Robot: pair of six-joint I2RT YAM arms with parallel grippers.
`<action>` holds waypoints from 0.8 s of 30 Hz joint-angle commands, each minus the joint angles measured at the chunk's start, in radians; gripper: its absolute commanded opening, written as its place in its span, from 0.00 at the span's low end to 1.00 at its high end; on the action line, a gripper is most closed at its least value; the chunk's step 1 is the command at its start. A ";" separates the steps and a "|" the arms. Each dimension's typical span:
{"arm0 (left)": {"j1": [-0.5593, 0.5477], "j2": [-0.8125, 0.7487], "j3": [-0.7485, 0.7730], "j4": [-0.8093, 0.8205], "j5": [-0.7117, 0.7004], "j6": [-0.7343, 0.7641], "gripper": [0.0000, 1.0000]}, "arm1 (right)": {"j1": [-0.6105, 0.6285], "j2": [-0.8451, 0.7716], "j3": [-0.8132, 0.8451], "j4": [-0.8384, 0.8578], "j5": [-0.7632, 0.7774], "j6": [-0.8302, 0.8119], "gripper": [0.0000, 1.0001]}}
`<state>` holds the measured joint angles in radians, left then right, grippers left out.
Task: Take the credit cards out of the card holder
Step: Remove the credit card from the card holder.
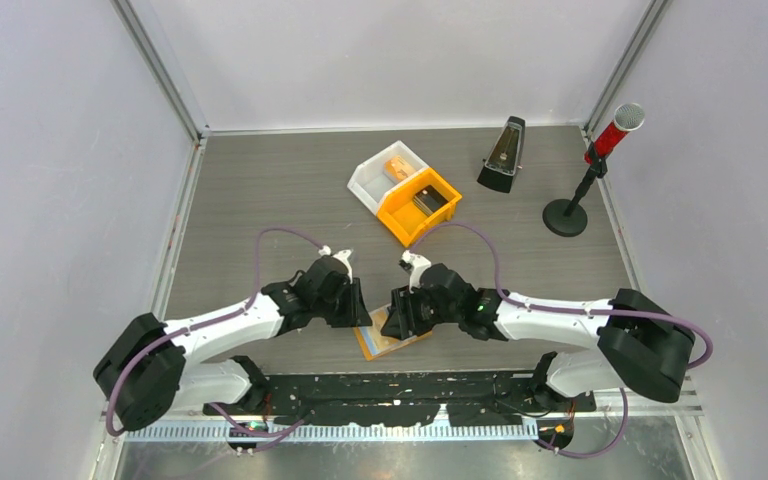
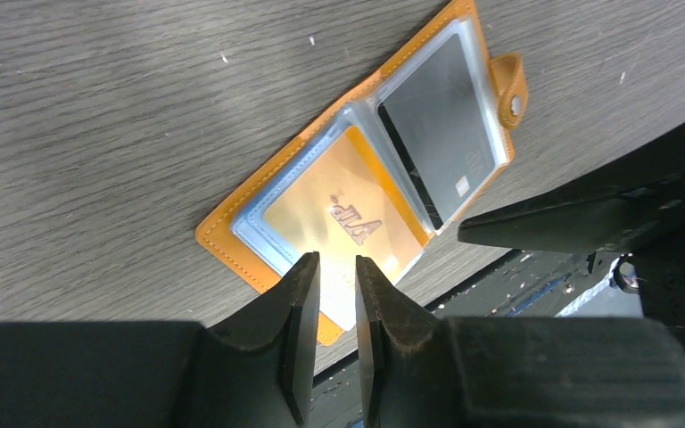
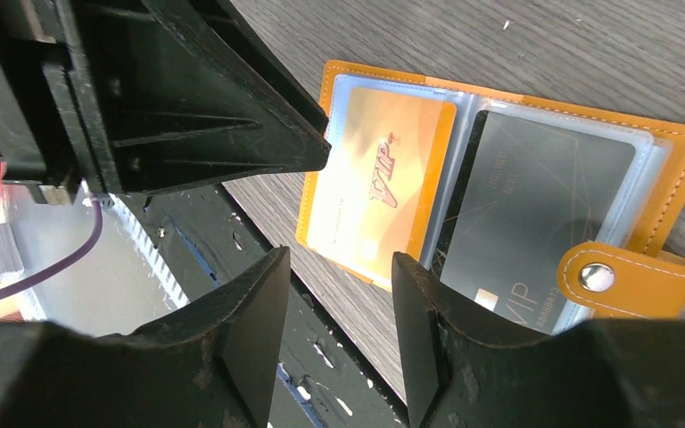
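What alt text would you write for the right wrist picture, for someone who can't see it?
An orange card holder lies open on a grey wood-grain table, a gold card in one sleeve and a dark card in the other. The right claw sits open in the foreground at its near edge.

The grey table (image 1: 260, 200) carries the open card holder (image 2: 232, 241) directly under the left pincer (image 2: 334, 263) and right pincer (image 3: 339, 259). Well beyond them stand a white bin (image 1: 365, 185) and an orange bin (image 1: 405, 218) side by side. Further toward the right pincer's side are a metronome (image 1: 502, 155) and a microphone stand (image 1: 566, 216).
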<state>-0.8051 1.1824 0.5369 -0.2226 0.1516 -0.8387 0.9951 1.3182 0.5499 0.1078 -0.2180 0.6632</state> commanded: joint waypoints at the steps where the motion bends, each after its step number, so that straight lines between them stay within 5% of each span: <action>1: -0.005 0.023 -0.025 0.077 0.003 -0.016 0.23 | -0.017 -0.026 0.028 0.006 0.012 -0.020 0.52; 24: -0.006 0.050 -0.107 0.111 -0.042 -0.013 0.22 | -0.114 0.138 0.061 0.059 -0.066 -0.036 0.35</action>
<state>-0.8051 1.2346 0.4480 -0.1051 0.1566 -0.8604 0.8955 1.4376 0.5716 0.1192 -0.2642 0.6498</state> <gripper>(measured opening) 0.218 0.372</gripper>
